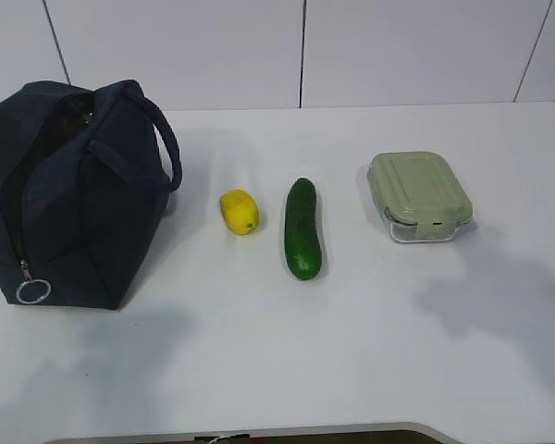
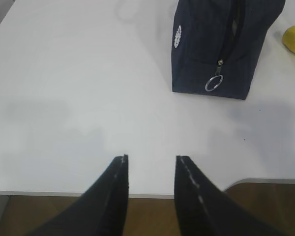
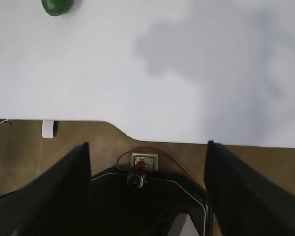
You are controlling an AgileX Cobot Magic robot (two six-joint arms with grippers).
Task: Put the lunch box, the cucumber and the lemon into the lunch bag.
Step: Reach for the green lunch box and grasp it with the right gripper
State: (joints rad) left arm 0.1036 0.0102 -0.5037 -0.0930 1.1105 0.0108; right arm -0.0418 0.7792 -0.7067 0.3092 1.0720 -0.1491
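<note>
Overhead, both pincers empty, apart

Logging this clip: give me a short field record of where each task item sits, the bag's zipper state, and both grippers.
lunch bag: far left of the table, zipper looks open, ring pull at near end
lemon: on table, right of the bag
cucumber: on table, between lemon and lunch box
lunch box: on table, far right, lid on
left gripper: jaws partly open, empty, at the table's near edge
right gripper: jaws wide open, empty
items in bag: none

A white table (image 1: 259, 370) stands before a white panelled wall (image 1: 185, 46).
</note>
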